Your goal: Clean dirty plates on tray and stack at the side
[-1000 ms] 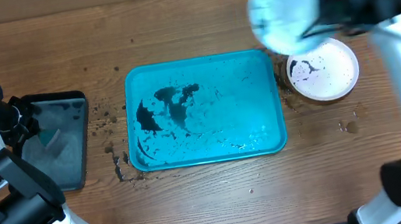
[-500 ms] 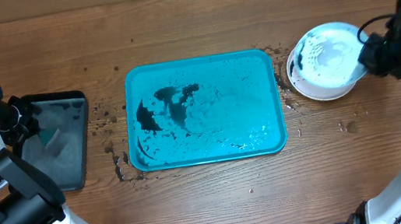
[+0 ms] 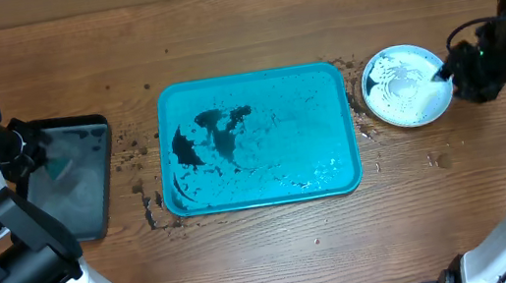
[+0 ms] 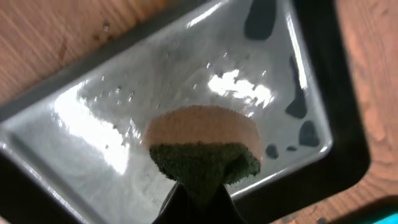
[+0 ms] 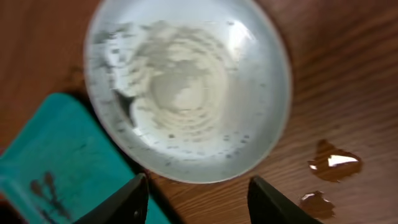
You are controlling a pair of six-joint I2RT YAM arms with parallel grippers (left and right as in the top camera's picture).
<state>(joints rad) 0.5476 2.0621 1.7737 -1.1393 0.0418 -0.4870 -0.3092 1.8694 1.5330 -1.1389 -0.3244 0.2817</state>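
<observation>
The tray point(image 3: 258, 139) lies in the middle of the wooden table point(image 3: 237, 25). Its turquoise floor is wet and smeared with black grime, thickest in its left half, and no plate rests on it. Just off the tray's upper right corner, close to the rim but not on it, sits the light blue plate point(image 3: 407, 85). It lies flat on the wood with its face up, covered in whitish swirls and a few dark specks. The right wrist view shows the same plate point(image 5: 186, 90) from above, with a corner of the tray point(image 5: 56, 180) just beside its lower left edge. Whether another plate lies beneath it cannot be made out. The right gripper point(image 3: 444, 75) hovers at the side of the plate that faces away from the tray. Its fingers point(image 5: 127, 202) are spread wide with nothing between them. Small puddles point(image 5: 336, 162) shine on the wood, farther from the tray than the plate. Left of the tray, across a strip of grime-flecked table, lies the black tray point(image 3: 65, 178), its floor glossy with water. The left gripper point(image 4: 196, 193) hangs over it, clamped on the dark green scouring side of a sponge point(image 4: 202, 146), whose tan face points down at the wet floor.
</observation>
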